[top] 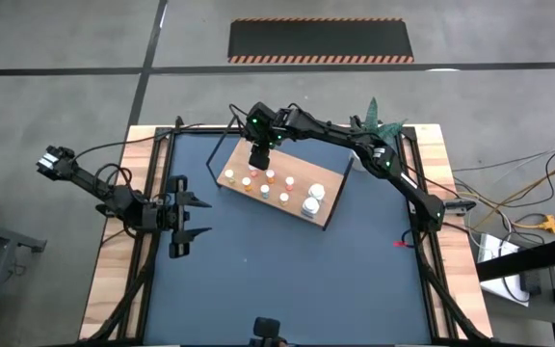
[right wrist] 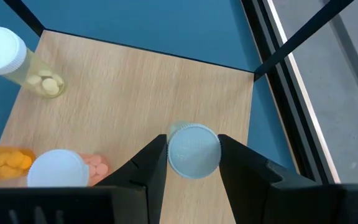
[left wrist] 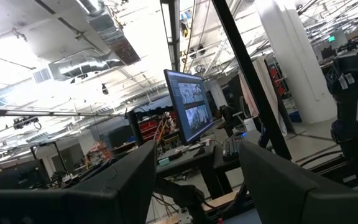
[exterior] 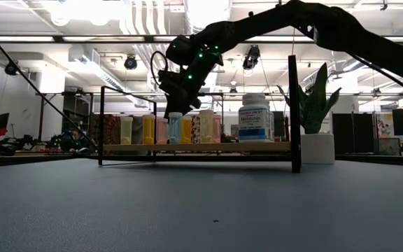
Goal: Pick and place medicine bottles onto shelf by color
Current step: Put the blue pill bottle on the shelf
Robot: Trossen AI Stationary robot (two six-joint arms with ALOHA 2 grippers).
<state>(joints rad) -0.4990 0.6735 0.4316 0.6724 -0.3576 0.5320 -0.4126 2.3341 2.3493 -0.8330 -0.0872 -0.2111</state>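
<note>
The shelf [top: 335, 183], a light wooden board in a black frame, lies at the table's far middle. Several small medicine bottles [top: 268, 183] stand on it: yellowish, orange and pink ones, plus two bigger white ones [top: 313, 200]. My right gripper [top: 260, 159] reaches over the shelf's far left part and is part open around a small white-capped bottle [exterior: 175, 128]. That bottle stands in the row in the low view. My left gripper [top: 197, 218] waits open above the table's left side, holding nothing. My right gripper has the round white cap [right wrist: 193, 151] of the small bottle between its two fingers, one finger [right wrist: 154, 162] on each side. The fingers slant down from the far right. The bottle stands upright, its bottom level with the other bottles on the shelf board [right wrist: 135, 81].
A yellowish bottle [right wrist: 17, 62] and an orange one [right wrist: 5, 162] beside a pink one [right wrist: 95, 165] stand close to the bottle between my right gripper's fingers. A green plant [exterior: 317, 105] in a white pot stands at the far right. The shelf's black uprights [exterior: 294, 112] rise at its corners.
</note>
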